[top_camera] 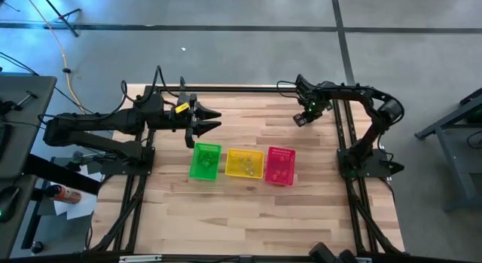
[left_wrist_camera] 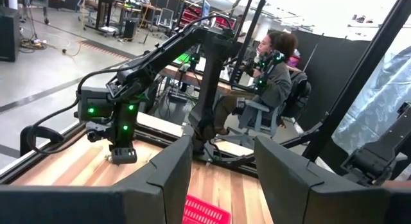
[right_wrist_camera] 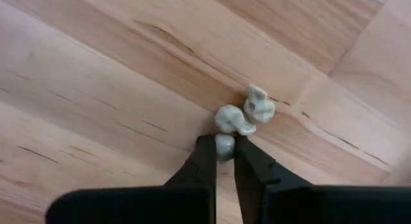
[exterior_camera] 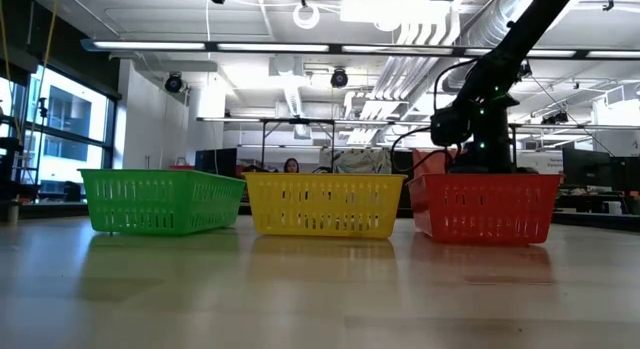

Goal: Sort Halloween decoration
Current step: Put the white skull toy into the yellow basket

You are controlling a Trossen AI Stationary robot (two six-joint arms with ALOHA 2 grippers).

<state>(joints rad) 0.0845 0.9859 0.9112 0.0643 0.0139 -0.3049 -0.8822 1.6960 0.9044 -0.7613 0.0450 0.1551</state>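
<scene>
A pale Halloween decoration [right_wrist_camera: 243,113], a tiny knobbly trinket, lies on the wooden table at the far right. My right gripper [right_wrist_camera: 224,150] points down at it and is shut on its near end; this gripper also shows in the high view [top_camera: 301,118]. My left gripper [top_camera: 215,120] hangs level above the table's far left, open and holding nothing, its fingers [left_wrist_camera: 170,179] well apart. The green basket [top_camera: 205,160], yellow basket [top_camera: 245,163] and pink basket [top_camera: 280,165] stand in a row mid-table, with small trinkets inside. My right gripper pinches one small end lobe [right_wrist_camera: 225,144] of the pale trinket between its two fingertips. The fingers come from above, pointing down. The rest of the trinket [right_wrist_camera: 259,103] reaches out beyond the fingertips over the wood; whether it is lifted clear does not show.
The baskets stand side by side, green [exterior_camera: 160,201], yellow [exterior_camera: 325,204], pink [exterior_camera: 485,207], between the two arms. Bare wood lies in front of them and around my right gripper. A black frame rail [top_camera: 248,88] runs along the far edge. A person [left_wrist_camera: 273,76] sits beyond the table.
</scene>
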